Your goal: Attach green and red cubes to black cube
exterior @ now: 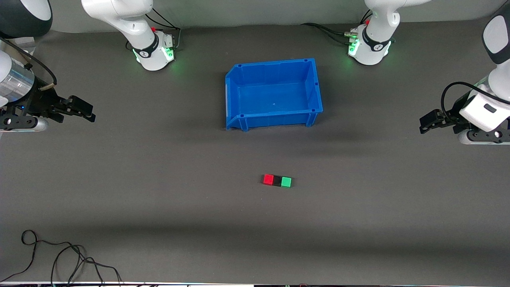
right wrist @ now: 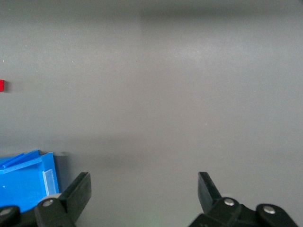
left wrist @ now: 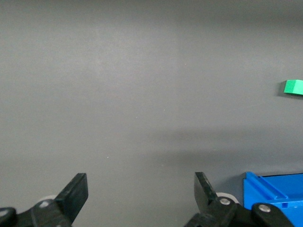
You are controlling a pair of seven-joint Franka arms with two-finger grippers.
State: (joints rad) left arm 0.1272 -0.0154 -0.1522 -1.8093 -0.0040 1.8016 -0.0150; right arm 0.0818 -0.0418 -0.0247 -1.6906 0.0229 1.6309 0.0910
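Observation:
The red cube (exterior: pixel 268 179), the black cube (exterior: pixel 277 181) and the green cube (exterior: pixel 286 182) lie in one touching row on the grey mat, the black one in the middle, nearer to the front camera than the blue bin (exterior: pixel 232 85). The red cube is at the right arm's end of the row, the green at the left arm's end. My left gripper (exterior: pixel 425 123) is open and empty over the left arm's end of the table. My right gripper (exterior: pixel 85 112) is open and empty over the right arm's end. The left wrist view shows the green cube (left wrist: pixel 294 87); the right wrist view shows the red cube (right wrist: pixel 1 85).
The blue bin stands empty between the arm bases and the cubes; its corner shows in the left wrist view (left wrist: pixel 272 187) and the right wrist view (right wrist: pixel 26 179). Black cables (exterior: pixel 63 259) lie at the near edge toward the right arm's end.

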